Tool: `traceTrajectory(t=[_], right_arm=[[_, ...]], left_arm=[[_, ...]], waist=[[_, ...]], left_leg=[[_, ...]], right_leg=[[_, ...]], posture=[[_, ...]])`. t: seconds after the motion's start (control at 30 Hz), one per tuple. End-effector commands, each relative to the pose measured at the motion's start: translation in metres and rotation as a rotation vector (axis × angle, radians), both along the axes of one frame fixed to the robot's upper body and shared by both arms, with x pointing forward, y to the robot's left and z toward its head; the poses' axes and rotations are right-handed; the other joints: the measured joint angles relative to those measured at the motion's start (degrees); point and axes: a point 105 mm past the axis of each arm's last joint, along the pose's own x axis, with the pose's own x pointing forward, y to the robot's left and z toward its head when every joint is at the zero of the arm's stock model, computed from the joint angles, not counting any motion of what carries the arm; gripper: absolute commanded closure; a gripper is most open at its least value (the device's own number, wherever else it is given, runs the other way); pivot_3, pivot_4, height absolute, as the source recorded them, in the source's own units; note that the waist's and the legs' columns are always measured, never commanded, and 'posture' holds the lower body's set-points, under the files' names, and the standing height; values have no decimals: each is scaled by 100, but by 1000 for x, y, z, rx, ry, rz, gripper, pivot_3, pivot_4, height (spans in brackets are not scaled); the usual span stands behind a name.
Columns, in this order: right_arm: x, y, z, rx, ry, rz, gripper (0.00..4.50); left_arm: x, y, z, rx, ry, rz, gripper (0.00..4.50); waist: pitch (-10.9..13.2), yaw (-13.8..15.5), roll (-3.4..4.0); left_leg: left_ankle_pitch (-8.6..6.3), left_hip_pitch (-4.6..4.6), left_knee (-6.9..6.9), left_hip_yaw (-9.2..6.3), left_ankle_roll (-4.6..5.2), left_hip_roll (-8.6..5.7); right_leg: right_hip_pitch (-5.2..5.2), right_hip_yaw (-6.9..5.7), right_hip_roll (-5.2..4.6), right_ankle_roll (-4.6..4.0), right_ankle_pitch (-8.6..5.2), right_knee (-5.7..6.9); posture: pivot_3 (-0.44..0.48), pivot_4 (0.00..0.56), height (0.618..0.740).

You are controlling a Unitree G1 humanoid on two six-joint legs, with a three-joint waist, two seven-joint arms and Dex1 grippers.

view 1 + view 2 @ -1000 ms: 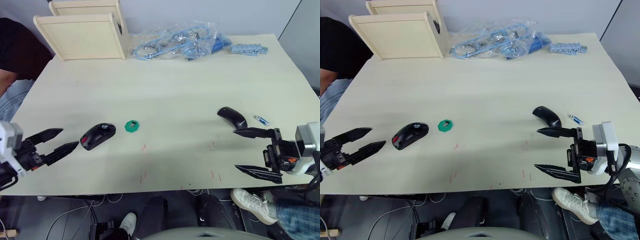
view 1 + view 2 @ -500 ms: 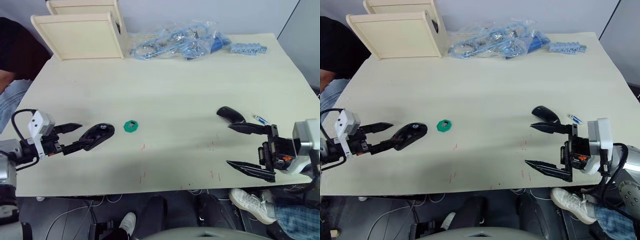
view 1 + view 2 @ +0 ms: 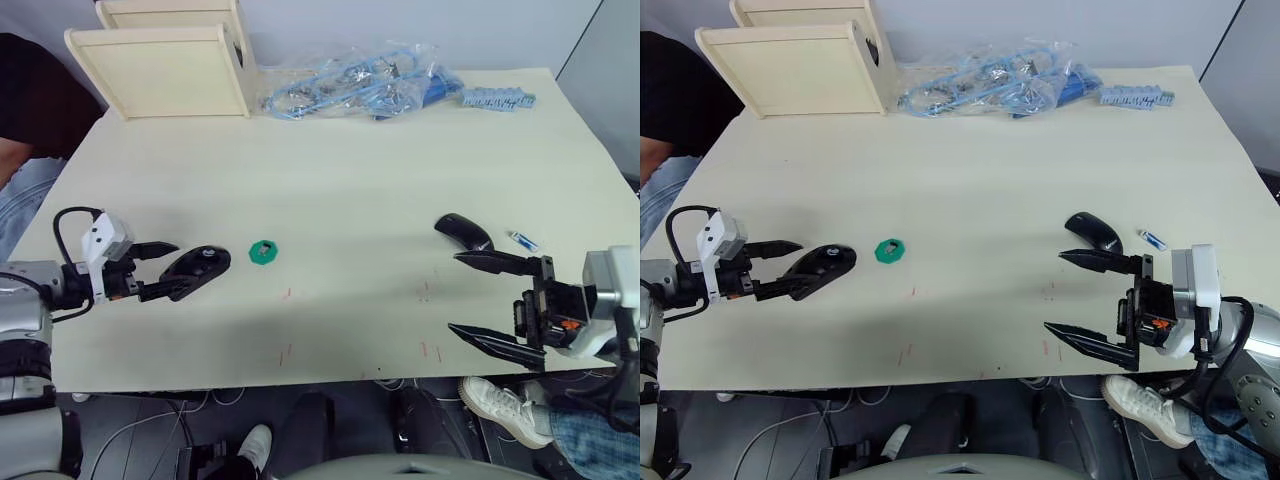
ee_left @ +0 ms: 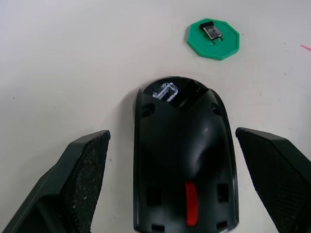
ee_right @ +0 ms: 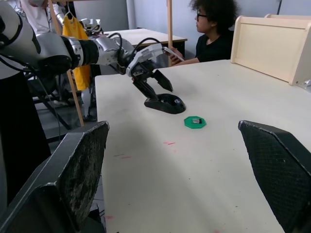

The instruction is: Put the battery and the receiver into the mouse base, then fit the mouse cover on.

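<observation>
The mouse base (image 4: 184,160), black with a red strip and an exposed compartment, lies at the table's left. My left gripper (image 3: 175,270) is open, one finger on each side of the base's near end, with a gap showing both sides in the left wrist view. Just right of the base sits a green octagonal holder (image 3: 263,253) carrying the small receiver (image 4: 212,31). The glossy mouse cover (image 3: 463,231) lies at the right, with the tiny battery (image 3: 522,240) to its right. My right gripper (image 3: 455,292) hangs open just nearer than the cover, holding nothing.
A wooden rack stands at the back left. Clear bags of blue cables (image 3: 350,90) and a blue strip of parts (image 3: 497,98) lie along the far edge. A person (image 5: 218,24) sits beyond the table's left side.
My left gripper has come in from the table's near left edge and now straddles the mouse base. The right gripper has drifted slightly left, still open.
</observation>
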Motion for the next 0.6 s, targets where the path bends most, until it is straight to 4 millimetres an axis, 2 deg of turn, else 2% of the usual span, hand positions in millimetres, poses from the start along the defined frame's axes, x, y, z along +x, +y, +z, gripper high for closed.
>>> traceTrajectory(t=[0.03,0.6], right_arm=[[-6,0,6,7,-53,2,0],[-8,-6,0,8,-51,-11,0]], left_arm=[[2,-2,4,6,-11,-18,80],[6,-5,-3,23,-6,-24,80]], waist=[[0,-3,0],[0,1,0]], left_leg=[[0,1,0,-1,0,0],[0,1,0,-1,0,0]], right_leg=[[0,0,0,0,0,2],[0,-1,0,0,0,2]], posture=[[0,150,740],[0,150,740]])
